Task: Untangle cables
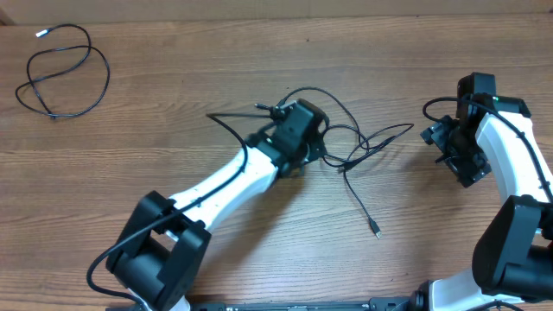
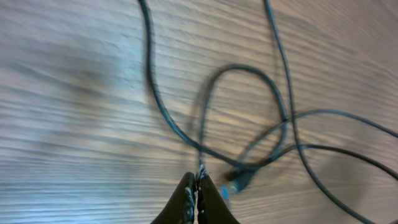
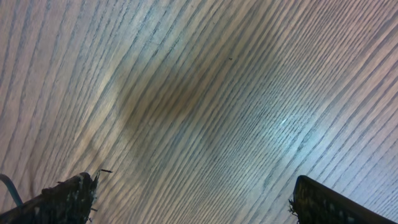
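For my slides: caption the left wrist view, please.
Left gripper pinched shut on a thin black cable, tangled loops crossing on the wooden table.

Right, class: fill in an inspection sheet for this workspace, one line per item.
Surface: wood-grain table.
Job's things: tangle at centre, with one plug end lying free; coil apart at the far left, with a pale tip.
Clutter: nothing seen.
Grippers: left tool shut on a tangle strand; right tool open over bare wood.
Cables: thick black lead along the left arm.
Surroundings: nothing seen.
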